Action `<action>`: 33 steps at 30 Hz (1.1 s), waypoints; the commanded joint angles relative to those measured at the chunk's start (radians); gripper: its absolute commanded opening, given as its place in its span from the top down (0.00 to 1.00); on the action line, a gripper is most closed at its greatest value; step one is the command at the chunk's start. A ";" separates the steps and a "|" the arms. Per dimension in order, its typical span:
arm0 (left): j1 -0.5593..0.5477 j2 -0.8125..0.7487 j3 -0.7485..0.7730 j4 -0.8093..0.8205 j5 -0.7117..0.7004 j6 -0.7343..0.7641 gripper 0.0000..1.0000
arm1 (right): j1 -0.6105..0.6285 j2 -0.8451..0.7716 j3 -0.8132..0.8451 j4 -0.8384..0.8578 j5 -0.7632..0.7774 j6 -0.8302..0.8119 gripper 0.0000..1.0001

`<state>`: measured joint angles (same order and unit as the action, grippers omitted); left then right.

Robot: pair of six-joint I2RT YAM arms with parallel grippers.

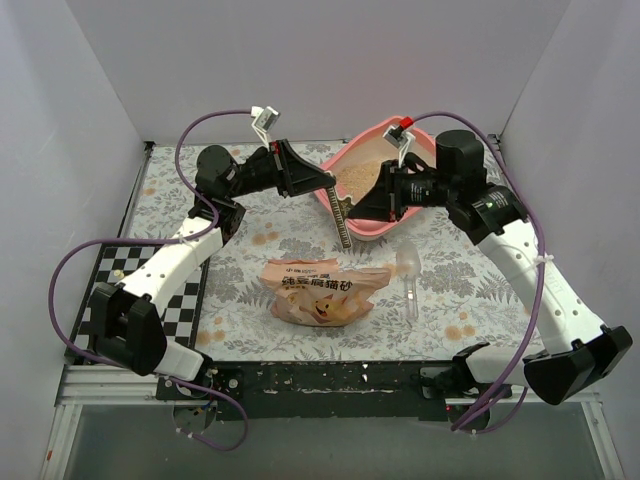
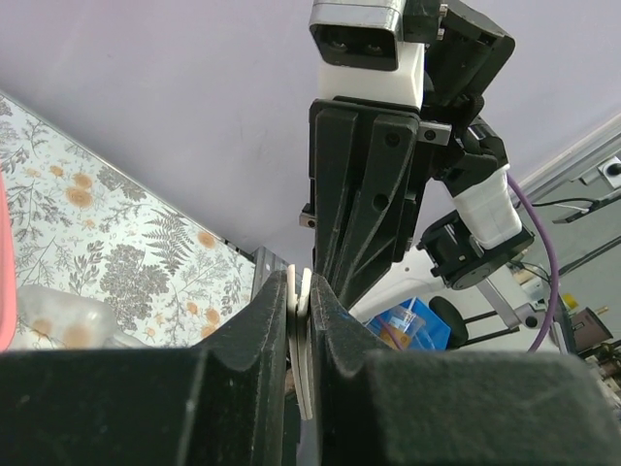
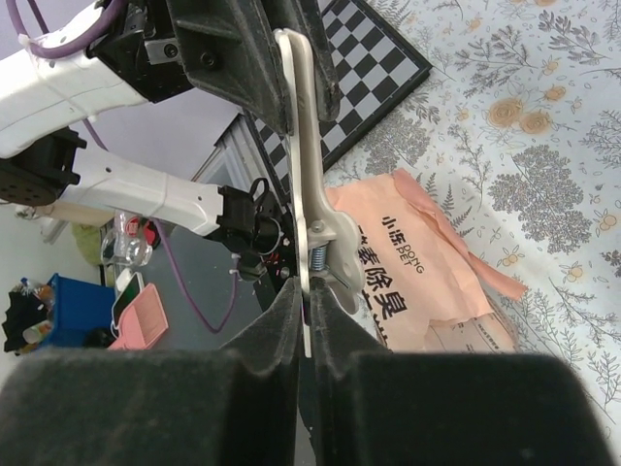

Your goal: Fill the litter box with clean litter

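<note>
The pink litter box (image 1: 372,130) stands at the back centre, tilted, with tan clean litter (image 1: 355,178) inside. My two grippers meet in front of it. My left gripper (image 1: 331,194) is shut on one end of a long thin white bag clip (image 1: 343,228). My right gripper (image 1: 363,208) is shut on the clip from the other side. In the left wrist view the jaws (image 2: 300,291) pinch the clip's two white strips (image 2: 302,340). In the right wrist view the jaws (image 3: 305,301) grip the clip (image 3: 301,146) near its spring hinge.
The orange-peach litter bag (image 1: 322,291) lies flat at front centre and also shows in the right wrist view (image 3: 417,272). A clear plastic scoop (image 1: 408,268) lies to its right. A checkerboard (image 1: 110,290) sits at the left edge. White walls close in three sides.
</note>
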<state>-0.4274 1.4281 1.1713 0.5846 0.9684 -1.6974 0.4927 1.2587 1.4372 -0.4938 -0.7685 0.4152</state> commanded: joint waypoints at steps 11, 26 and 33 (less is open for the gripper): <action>-0.005 -0.070 0.005 0.030 0.095 0.018 1.00 | 0.004 -0.041 0.061 -0.045 0.046 -0.110 0.24; -0.004 -0.072 -0.002 0.072 0.098 -0.013 0.99 | 0.046 -0.016 -0.004 0.110 -0.064 -0.015 0.38; -0.005 -0.069 -0.002 0.072 0.104 -0.015 0.96 | 0.064 -0.012 -0.003 0.110 -0.057 -0.019 0.73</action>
<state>-0.4313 1.3952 1.1706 0.6300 1.0592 -1.7084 0.5468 1.2465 1.4296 -0.4332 -0.8082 0.3897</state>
